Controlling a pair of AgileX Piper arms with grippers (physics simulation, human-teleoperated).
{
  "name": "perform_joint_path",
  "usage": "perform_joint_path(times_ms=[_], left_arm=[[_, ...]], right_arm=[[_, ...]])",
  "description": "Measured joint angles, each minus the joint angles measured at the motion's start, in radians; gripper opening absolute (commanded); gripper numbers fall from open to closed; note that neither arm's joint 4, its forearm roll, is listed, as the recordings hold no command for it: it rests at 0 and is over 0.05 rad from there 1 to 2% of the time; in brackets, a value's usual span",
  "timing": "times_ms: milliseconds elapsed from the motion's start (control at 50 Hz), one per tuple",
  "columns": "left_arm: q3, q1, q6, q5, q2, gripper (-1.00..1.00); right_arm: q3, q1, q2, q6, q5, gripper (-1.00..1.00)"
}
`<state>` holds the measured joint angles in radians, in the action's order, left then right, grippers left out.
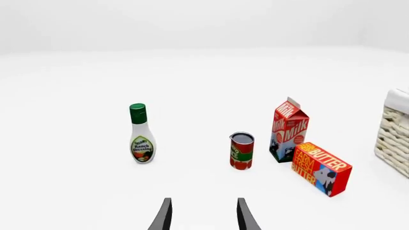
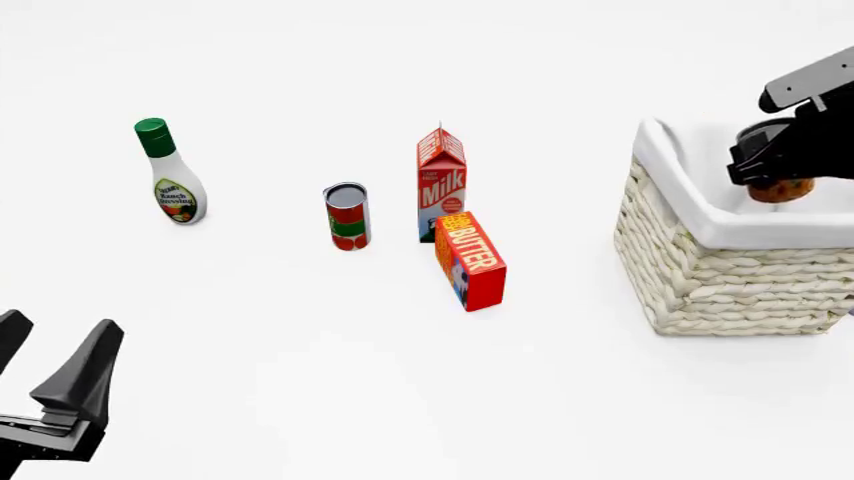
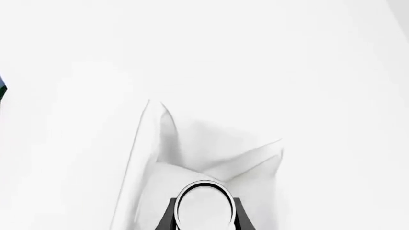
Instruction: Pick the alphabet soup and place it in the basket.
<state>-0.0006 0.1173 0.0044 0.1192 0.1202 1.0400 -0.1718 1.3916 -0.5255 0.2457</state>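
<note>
White table: the front and right wrist views show right gripper [image 3: 203,218] clamping alphabet soup [image 3: 203,207] over basket [image 3: 153,158].

Front camera high, overlooks table; left wrist low, sharing milk carton [image 1: 289,130] [image 2: 441,183].

The right gripper [image 2: 778,172] is hiding most of the alphabet soup [image 2: 781,190]; only its orange-brown bottom is showing below the fingers. The basket [image 2: 727,262] behind and beneath that claw is running off the front view's right edge, as is the arm.
</note>
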Motion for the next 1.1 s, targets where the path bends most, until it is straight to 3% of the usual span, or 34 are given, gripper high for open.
perform_joint_path(times_ms=[940, 960, 1100], left_arm=[[0.0, 0.0, 0.0, 0.0, 0.0, 1.0], [0.0, 0.0, 0.0, 0.0, 0.0, 1.0], [0.0, 0.0, 0.0, 0.0, 0.0, 1.0]], right_arm=[[0.023, -0.016, 0.107, -0.01, -0.045, -1.0], [0.024, -0.016, 0.108, -0.01, -0.045, 1.0], [0.031, -0.017, 0.111, 0.002, -0.048, 1.0]])
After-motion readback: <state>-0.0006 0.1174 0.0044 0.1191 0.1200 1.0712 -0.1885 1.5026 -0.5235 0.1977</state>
